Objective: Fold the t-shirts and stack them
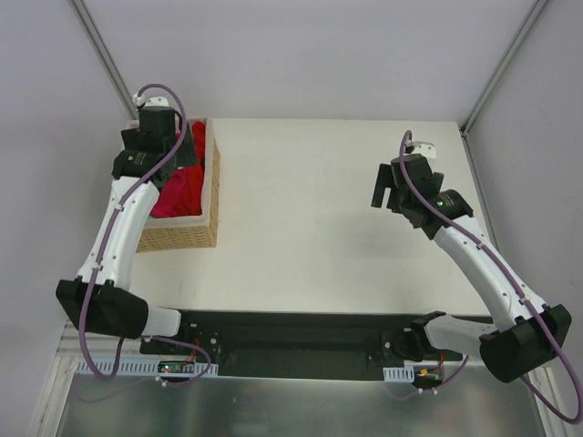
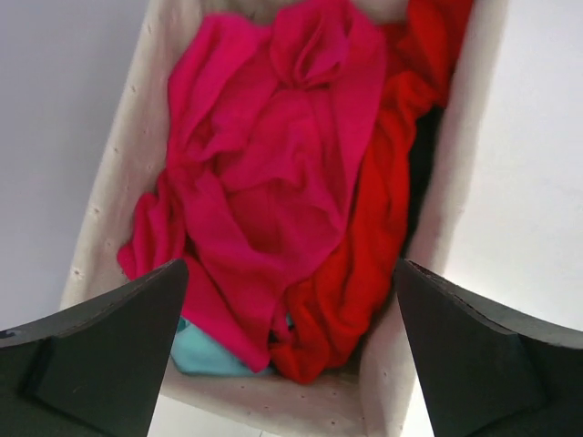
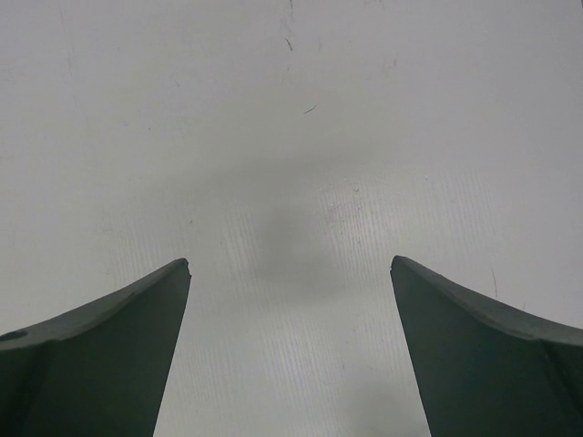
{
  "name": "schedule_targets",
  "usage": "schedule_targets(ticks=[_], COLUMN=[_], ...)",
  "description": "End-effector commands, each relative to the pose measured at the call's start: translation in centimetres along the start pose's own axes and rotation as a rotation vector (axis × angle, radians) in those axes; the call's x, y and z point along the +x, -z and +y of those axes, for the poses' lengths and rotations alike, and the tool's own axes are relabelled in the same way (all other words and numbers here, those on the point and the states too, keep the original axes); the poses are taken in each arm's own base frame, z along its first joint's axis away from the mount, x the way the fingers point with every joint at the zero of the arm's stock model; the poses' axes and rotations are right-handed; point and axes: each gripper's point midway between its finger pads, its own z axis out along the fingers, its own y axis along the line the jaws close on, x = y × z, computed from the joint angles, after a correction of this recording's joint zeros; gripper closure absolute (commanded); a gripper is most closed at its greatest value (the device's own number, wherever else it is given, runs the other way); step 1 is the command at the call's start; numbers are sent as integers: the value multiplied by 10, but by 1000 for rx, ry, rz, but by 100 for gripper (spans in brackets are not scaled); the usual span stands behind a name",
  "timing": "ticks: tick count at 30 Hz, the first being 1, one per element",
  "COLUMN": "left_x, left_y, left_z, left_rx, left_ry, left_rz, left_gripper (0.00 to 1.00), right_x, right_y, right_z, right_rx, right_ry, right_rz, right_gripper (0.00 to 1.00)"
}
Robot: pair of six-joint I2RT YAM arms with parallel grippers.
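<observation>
- Magenta cloth fills the left wrist view: the magenta t-shirt (image 2: 273, 173) lies crumpled on top of the heap in the wicker basket (image 1: 187, 238), at the left side of the table (image 1: 319, 228).
- A brighter red t-shirt (image 2: 369, 246) is bunched in a long roll along the basket's right wall, touching the magenta one and partly under it.
- A scrap of turquoise cloth (image 2: 202, 353) peeks out at the near end beneath both; what it is cannot be told.
- The left gripper (image 2: 291, 273) hangs over the heap with its jaws spread wide and nothing between them. It appears to be above the cloth rather than touching it.
- The right gripper (image 3: 290, 269) is equally wide open with nothing in it. It hangs over the white tabletop, well apart from the basket.
- Both shirts look soft, light and limp, so a lifted one would likely drape and hang long rather than hold any shape.
- The raised fold near the far middle of the magenta shirt seems the best hold, since it stands proud of the heap.
- No collar, hem or sleeve edge can be picked out in the crumple.
- A deep pinch could catch the red shirt as well, because the two lie pressed together.
</observation>
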Motion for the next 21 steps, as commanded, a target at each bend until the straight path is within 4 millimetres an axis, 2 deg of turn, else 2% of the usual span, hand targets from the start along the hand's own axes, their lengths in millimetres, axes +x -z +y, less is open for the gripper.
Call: schedule_targets(ticks=[1,7,13,21], left_x=[45,62,71,94], left_y=[-24,-42,-49,-64], left_z=[16,30,42,49], left_rx=[-140,-212,-257,-282], left_ry=[-11,42,72,99], left_rz=[166,246,277,350], left_gripper=[5,10,19,27], right_x=[-9,-7,-3,-3], right_y=[3,5,4,3], right_z=[2,2,6,6], right_rx=[-7,-15,-29,-23], right_ry=[-12,-12,-9,-5], right_rz=[-40,-44,-38,-39], right_gripper=[3,3,4,3])
